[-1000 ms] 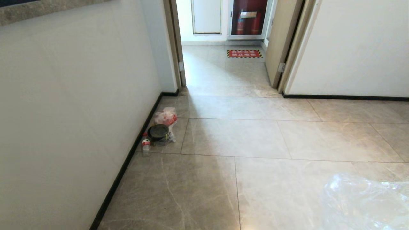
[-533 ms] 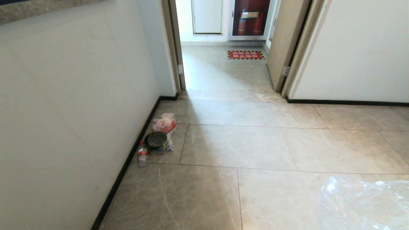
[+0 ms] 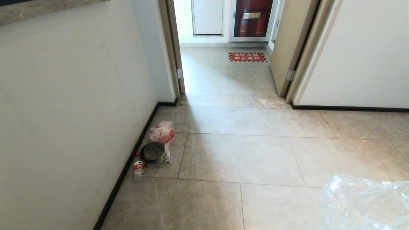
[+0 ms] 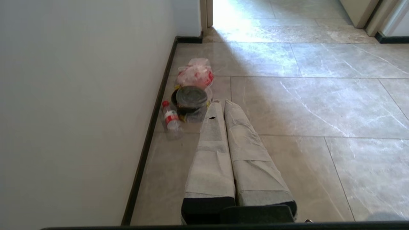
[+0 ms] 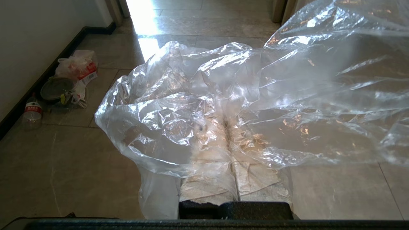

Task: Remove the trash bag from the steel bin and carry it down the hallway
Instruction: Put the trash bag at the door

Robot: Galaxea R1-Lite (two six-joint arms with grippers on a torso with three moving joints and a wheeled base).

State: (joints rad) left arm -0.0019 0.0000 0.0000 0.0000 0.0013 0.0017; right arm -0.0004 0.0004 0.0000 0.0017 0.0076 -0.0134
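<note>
The trash bag (image 3: 364, 204), clear and crinkled, billows at the lower right of the head view. In the right wrist view the trash bag (image 5: 287, 89) drapes over my right gripper (image 5: 225, 123), whose padded fingers are shut on a fold of it. My left gripper (image 4: 222, 103) hangs shut with nothing in it, above the hallway floor (image 4: 319, 105) near the left wall. The hallway (image 3: 243, 153) has glossy grey-beige tiles, white walls and a black baseboard. The steel bin is out of view. Neither arm shows in the head view.
Against the left wall lie a pink-white bag (image 3: 162, 131), a round dark-lidded container (image 3: 154, 150) and a red-labelled bottle (image 3: 138, 167). Ahead is an open doorway (image 3: 223, 73) with its wooden door (image 3: 289, 48) swung back, and a red floor sign (image 3: 247, 57) beyond.
The whole head view has shifted: the doorway and the litter by the left wall have come closer and lower in the picture. The bag stays at the lower right.
</note>
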